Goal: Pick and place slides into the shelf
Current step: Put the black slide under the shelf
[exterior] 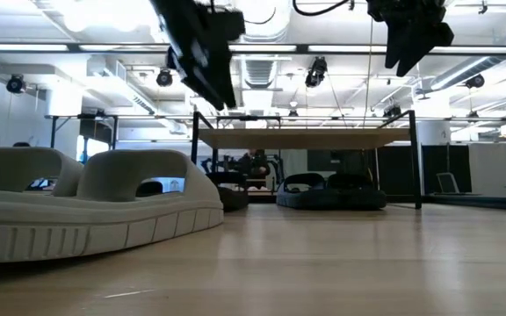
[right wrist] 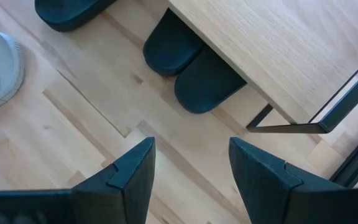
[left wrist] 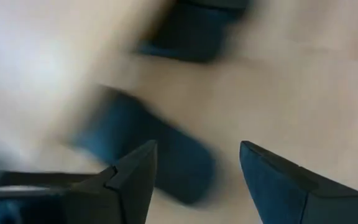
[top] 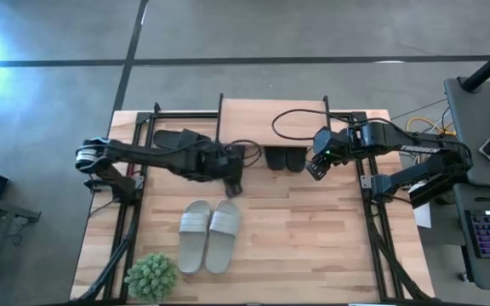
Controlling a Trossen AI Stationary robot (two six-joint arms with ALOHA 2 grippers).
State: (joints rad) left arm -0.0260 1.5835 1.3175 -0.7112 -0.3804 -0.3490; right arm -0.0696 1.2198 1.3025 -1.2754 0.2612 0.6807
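Observation:
The shelf (top: 270, 119) stands at the table's far side, its plank top on thin black legs (exterior: 306, 139). A black pair of slides (top: 286, 158) rests on the table under its near edge, ends sticking out (right wrist: 191, 68). One more black slide (left wrist: 160, 149) lies on the table below my left gripper (left wrist: 197, 165), which hovers open above it, near the shelf's left leg (top: 232, 174). My right gripper (right wrist: 191, 162) is open and raised over bare table just right of the black pair (top: 317, 163). The grey-white pair (top: 209, 234) lies side by side on its soles at the table's middle.
A small green plant (top: 151, 276) sits at the table's near left corner. A dark slide-like shape (top: 173, 138) shows left of the shelf, under the left arm. Black frame rails (top: 368, 195) run along both table sides. Bare wood (top: 304, 238) lies right of the grey pair.

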